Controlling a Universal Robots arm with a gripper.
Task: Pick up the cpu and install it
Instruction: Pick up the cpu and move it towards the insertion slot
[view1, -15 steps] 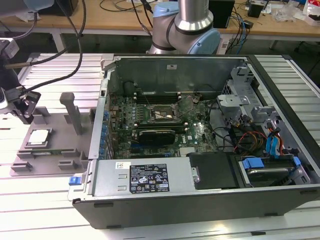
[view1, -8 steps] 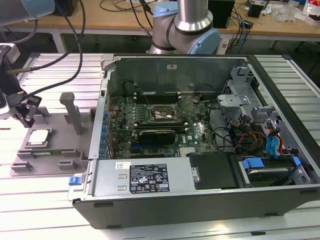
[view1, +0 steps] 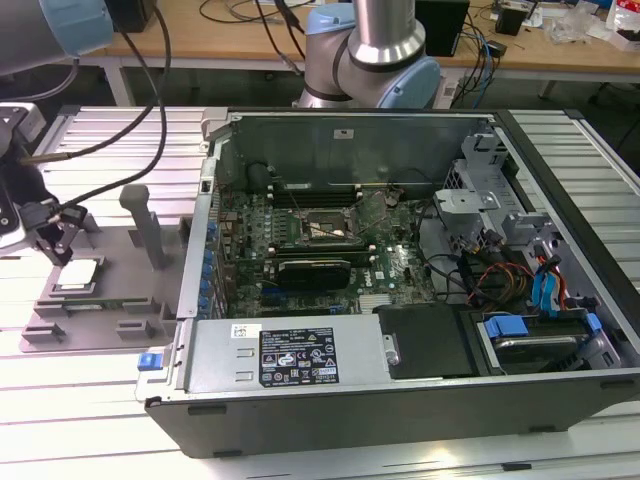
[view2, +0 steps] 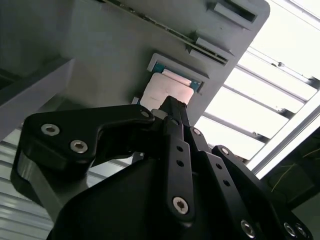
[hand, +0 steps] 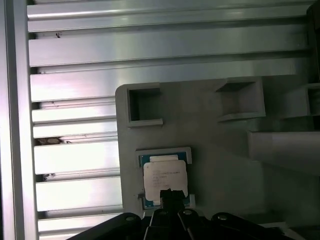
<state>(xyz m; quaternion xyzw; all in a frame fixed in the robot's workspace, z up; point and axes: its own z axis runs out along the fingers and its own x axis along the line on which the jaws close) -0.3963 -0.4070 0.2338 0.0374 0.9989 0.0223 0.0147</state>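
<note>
The cpu (view1: 78, 273), a flat square chip with a silver-white top, lies in a shallow nest on the grey fixture plate (view1: 112, 300) at the exterior view's left. Both wrist views show the cpu (view2: 167, 90) (hand: 165, 175) flat in that nest. My gripper (view1: 55, 245) hangs just above it. The dark fingertips meet in one narrow point (view2: 171, 104) over the chip's near edge (hand: 166, 192), with no gap showing and nothing held. The black-framed socket (view1: 318, 228) sits on the motherboard inside the open computer case (view1: 300, 355).
A grey upright post (view1: 145, 225) rises from the fixture plate beside the nest, with empty pockets (hand: 144, 105) around it. The plate and case rest on a ribbed aluminium table (view1: 100, 400). Cables, a drive cage (view1: 480, 195) and a graphics card (view1: 315, 268) crowd the case.
</note>
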